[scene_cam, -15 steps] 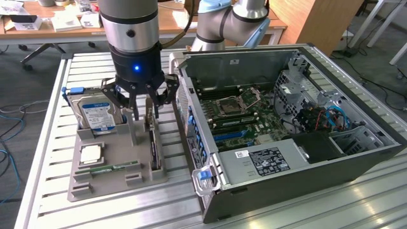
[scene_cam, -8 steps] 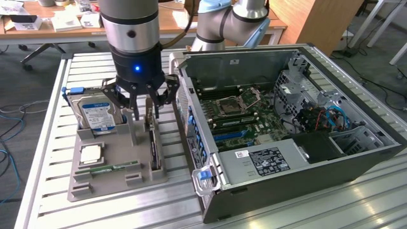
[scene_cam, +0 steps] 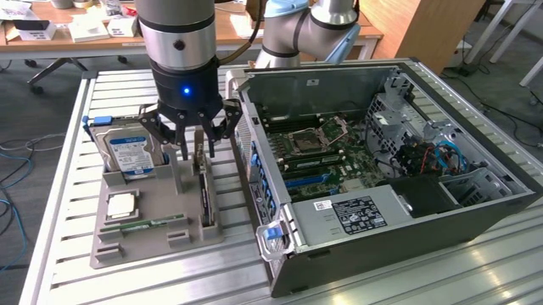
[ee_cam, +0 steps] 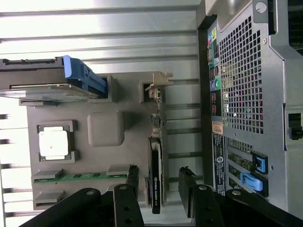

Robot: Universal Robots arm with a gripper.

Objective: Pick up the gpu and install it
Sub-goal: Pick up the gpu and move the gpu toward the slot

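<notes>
The gpu [scene_cam: 205,194] stands on its long edge in a slot of the grey parts holder [scene_cam: 144,244], a thin dark card with its silver bracket end toward the back. My gripper [scene_cam: 197,154] hangs directly over it, open, one finger on each side of the card's upper edge and apart from it. In the wrist view the gpu [ee_cam: 155,177] runs between the two black fingertips [ee_cam: 133,172], and my gripper [ee_cam: 159,171] straddles it. The open computer case [scene_cam: 475,210] lies on the exterior view's right, its motherboard [scene_cam: 327,152] exposed.
The holder [ee_cam: 106,127] also carries a silver hard drive with a blue label [scene_cam: 127,151], a square processor chip [scene_cam: 121,204] and a green memory stick [scene_cam: 144,223]. The case's rear panel [ee_cam: 246,85] stands close beside the holder. All rests on a slatted metal table [scene_cam: 127,82].
</notes>
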